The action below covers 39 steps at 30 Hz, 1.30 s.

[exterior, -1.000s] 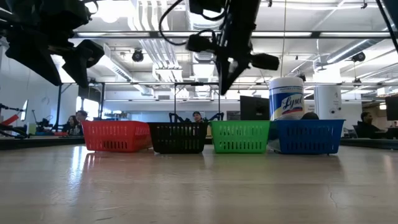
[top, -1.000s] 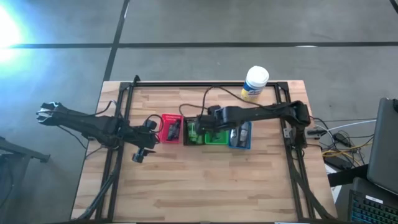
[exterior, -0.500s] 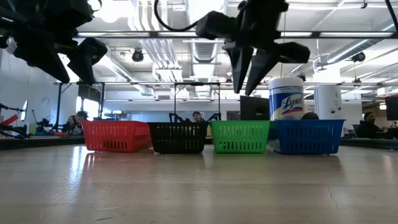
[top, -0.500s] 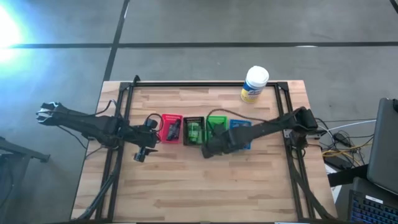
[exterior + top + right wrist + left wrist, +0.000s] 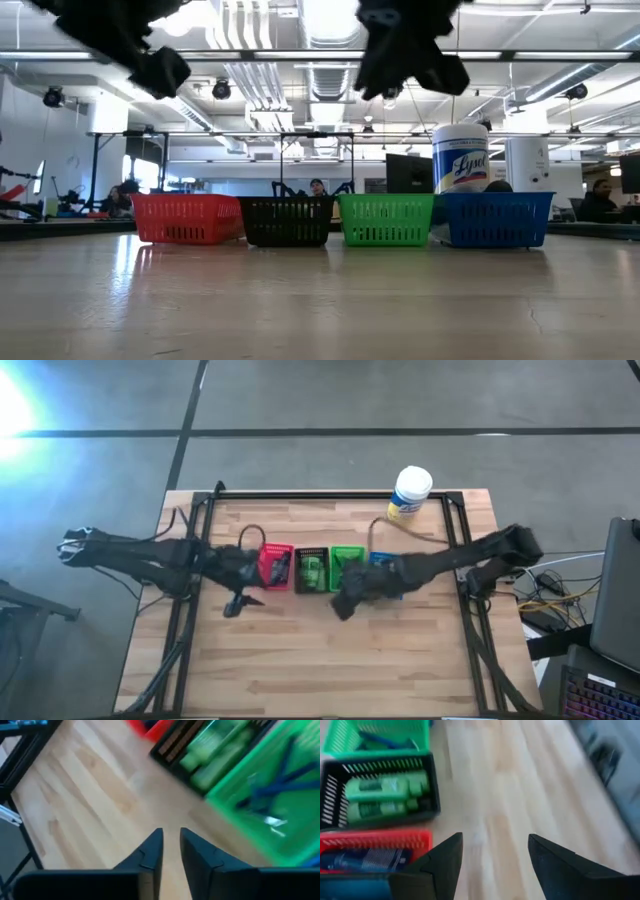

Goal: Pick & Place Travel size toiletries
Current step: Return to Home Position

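Note:
Four small trays stand in a row mid-table: red (image 5: 268, 552), black (image 5: 312, 550), green (image 5: 348, 552) and blue (image 5: 381, 559). Two green bottles (image 5: 385, 795) lie in the black tray, thin blue sticks (image 5: 280, 785) in the green tray, and a dark tube (image 5: 370, 860) in the red one. My left gripper (image 5: 236, 603) hangs open and empty above the table near the red tray's near side. My right gripper (image 5: 343, 605) hangs above the table on the near side of the green tray, its fingers (image 5: 152, 851) almost together and empty.
A big white canister with a yellow label (image 5: 409, 495) stands at the table's far edge, behind the blue tray (image 5: 495, 220). My right arm lies over the blue tray. A black frame rims the table. Bare wood (image 5: 320, 660) fills the near half.
My right gripper has drawn back from above the black and green trays toward the table's near edge and has risen. My left gripper has shifted a little toward the trays and risen. The trays and their contents have stayed still.

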{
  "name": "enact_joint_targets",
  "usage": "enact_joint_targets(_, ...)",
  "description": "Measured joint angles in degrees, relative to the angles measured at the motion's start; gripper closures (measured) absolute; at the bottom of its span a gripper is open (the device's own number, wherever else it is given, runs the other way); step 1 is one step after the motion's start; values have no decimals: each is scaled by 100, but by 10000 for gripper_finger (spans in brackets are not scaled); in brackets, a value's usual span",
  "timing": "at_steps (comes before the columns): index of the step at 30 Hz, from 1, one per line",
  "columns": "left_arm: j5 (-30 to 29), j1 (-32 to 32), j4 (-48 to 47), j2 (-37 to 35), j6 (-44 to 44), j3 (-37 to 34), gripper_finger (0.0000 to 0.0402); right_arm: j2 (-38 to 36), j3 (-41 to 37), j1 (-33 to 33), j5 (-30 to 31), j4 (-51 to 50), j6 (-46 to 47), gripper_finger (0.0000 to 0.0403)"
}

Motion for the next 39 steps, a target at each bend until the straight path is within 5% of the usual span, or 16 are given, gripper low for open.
enact_joint_targets(4,48,337,553,41,-716,325,172,-963,-874,-398,-25,269,-819,363)
enact_joint_targets(10,-1594,532,773,-72,-1296,986,172,-2619,-1559,-854,-24,-443,-1056,374)
enact_joint_targets(15,-2685,530,927,-173,-2792,1391,172,-3960,-1909,-903,15,-480,-1257,374)
enact_joint_targets(20,-2421,505,906,-184,-2537,1465,172,-4994,-2198,-957,138,-687,-1801,375)
enact_joint_targets(25,-2739,602,1018,-192,-3371,1294,172,-5877,-2585,-1086,321,-1235,-1420,369)
enact_joint_targets(32,-2020,760,2401,-363,-2835,196,172,-6850,-4225,-1046,-1470,2131,-2987,350)
enact_joint_targets(39,-750,1137,5362,-1045,-2398,-1663,172,-7408,-6003,-1050,-1720,4685,-3054,329)
